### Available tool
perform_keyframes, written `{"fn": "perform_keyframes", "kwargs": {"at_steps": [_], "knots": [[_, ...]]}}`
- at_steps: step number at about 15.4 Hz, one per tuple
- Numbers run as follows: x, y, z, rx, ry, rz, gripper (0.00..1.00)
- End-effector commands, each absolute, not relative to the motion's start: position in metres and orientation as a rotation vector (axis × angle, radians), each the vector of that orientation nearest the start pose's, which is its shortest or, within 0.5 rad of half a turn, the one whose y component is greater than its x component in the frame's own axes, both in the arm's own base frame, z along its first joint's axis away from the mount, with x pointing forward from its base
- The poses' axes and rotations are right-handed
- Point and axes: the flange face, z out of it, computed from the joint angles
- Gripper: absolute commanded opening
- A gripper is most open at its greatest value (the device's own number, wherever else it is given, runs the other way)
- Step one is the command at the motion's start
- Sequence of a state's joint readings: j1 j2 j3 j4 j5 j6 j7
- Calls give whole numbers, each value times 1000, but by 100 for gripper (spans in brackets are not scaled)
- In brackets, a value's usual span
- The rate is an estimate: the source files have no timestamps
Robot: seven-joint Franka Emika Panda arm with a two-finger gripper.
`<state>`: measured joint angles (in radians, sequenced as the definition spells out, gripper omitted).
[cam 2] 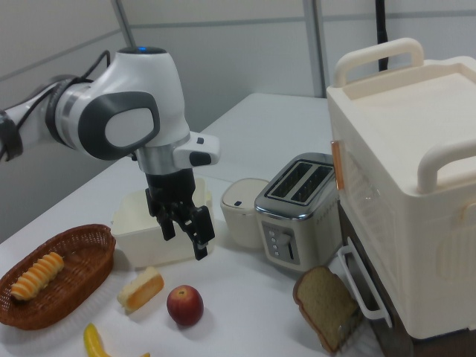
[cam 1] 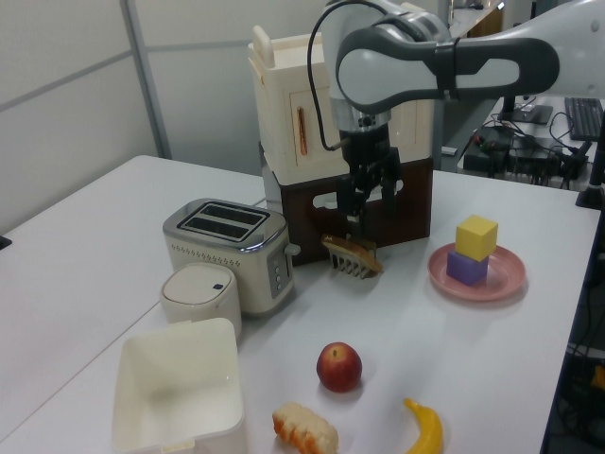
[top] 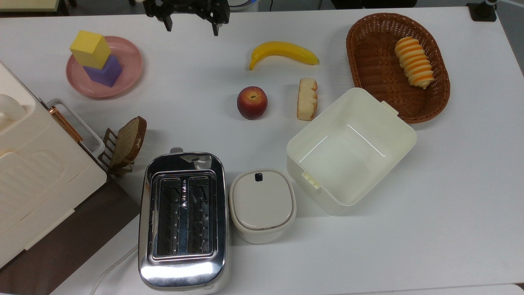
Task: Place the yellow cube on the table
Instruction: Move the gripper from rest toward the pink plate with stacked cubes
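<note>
The yellow cube [top: 91, 49] [cam 1: 476, 235] rests on top of a purple cube [top: 105, 71] [cam 1: 464, 269], both on a pink plate [top: 132, 55] [cam 1: 506, 276] at the top view's upper left. My gripper [top: 191, 29] [cam 1: 367, 203] [cam 2: 184, 239] hangs open and empty above the white table [top: 188, 86], at the top view's upper edge and well to the right of the plate. In the left view it is above the toast rack, left of the cube.
A banana [top: 282, 52], an apple [top: 252, 102] and a bread piece [top: 307, 98] lie mid-table. A brown basket [top: 368, 53] holds a striped roll. An open white box [top: 351, 150], a lidded pot [top: 262, 204], a toaster [top: 183, 219], racked toast [top: 128, 141] and a cream cabinet [top: 28, 172] stand nearby.
</note>
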<state>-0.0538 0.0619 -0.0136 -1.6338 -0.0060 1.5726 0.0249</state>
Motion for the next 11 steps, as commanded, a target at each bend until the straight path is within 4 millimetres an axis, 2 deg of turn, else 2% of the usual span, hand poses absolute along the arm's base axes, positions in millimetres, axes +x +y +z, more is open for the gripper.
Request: {"fn": "perform_keyframes", "kwargs": {"at_steps": [1,3,7,9,11], "knots": [[580,1,519,-3195,-26,279,100],[578,23,488,-3194,-94,312,100],[584,45,437,-3193,-161,322,100],[580,58,415,-3193,-201,314,100],[579,63,404,-3193,-216,304,100]]}}
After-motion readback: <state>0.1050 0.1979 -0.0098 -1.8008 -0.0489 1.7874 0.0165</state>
